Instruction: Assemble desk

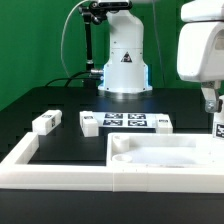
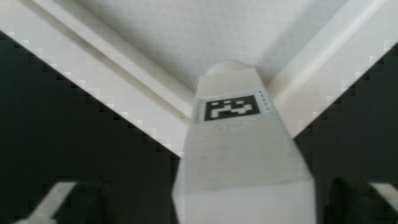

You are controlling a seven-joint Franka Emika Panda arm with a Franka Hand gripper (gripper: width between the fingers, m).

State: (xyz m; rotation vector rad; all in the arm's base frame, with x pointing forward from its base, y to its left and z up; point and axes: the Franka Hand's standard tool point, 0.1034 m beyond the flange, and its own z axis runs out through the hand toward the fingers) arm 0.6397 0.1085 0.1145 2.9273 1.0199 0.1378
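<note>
The white tabletop panel (image 1: 160,155) lies at the front of the exterior view, hollows up. In the wrist view its ribbed corner (image 2: 125,30) fills the background. My gripper (image 1: 214,108) is at the exterior view's right edge, above the panel's far right corner. It is closing around a white block leg (image 2: 240,150) whose tag (image 2: 231,107) faces the wrist camera. The dark fingers (image 2: 356,200) stand open at both of the leg's sides. The leg's tag also shows in the exterior view (image 1: 219,128). Three loose legs lie on the black table: one on the exterior view's left (image 1: 45,122), one nearer the middle (image 1: 89,123), one right of the middle (image 1: 162,124).
The marker board (image 1: 125,122) lies flat between the loose legs, in front of the robot base (image 1: 122,65). A long white rim (image 1: 30,165) frames the black surface at the front left. A green backdrop stands behind.
</note>
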